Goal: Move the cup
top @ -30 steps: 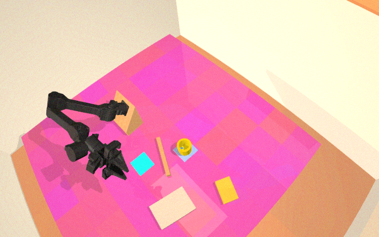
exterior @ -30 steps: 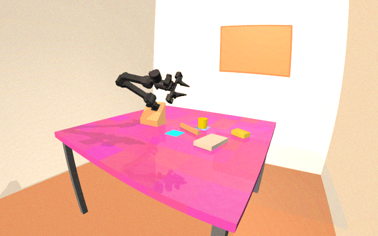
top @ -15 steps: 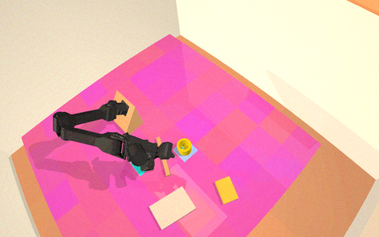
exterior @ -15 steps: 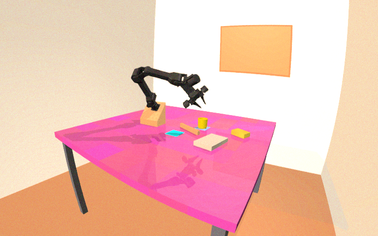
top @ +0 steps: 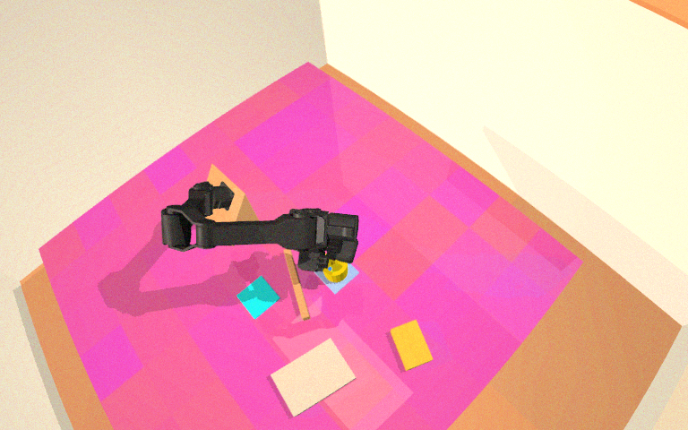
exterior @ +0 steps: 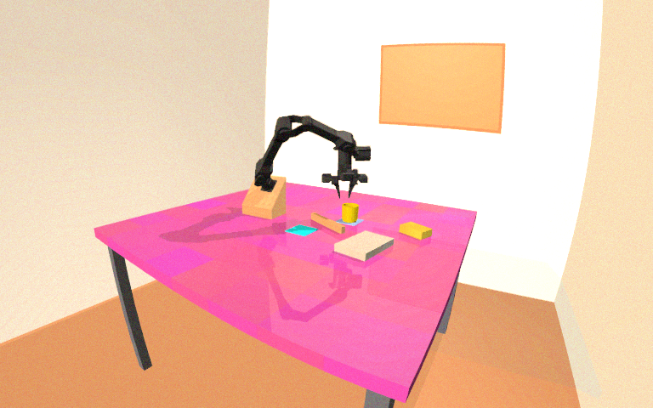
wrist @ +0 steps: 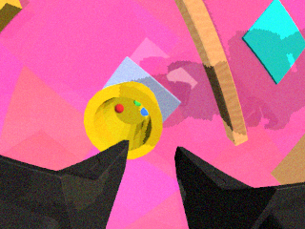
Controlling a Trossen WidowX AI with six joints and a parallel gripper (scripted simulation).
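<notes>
The yellow cup (top: 339, 274) (exterior: 349, 212) (wrist: 92, 119) stands upright on the light blue pad (top: 335, 288) (exterior: 357, 221) (wrist: 164, 98). In the wrist view a red marble (wrist: 119, 108), a green marble (wrist: 137, 103) and a blue marble (wrist: 144, 112) lie inside it. The cyan pad (top: 258, 305) (exterior: 301, 230) (wrist: 274, 45) is bare, partly in the arm's shadow. My gripper (exterior: 343, 197) (wrist: 152, 149) is partly open and empty, pointing down just above the cup; in the wrist view the cup is beyond the left fingertip. In the top view the arm hides the fingertips.
A low wooden bar (top: 298, 295) (exterior: 327, 223) (wrist: 216, 72) lies between the two pads. A cream block (top: 313, 377) (exterior: 360, 244) and a yellow block (top: 411, 345) (exterior: 415, 230) (wrist: 7, 14) lie farther toward the front and right. The arm's wooden base (exterior: 263, 204) stands behind.
</notes>
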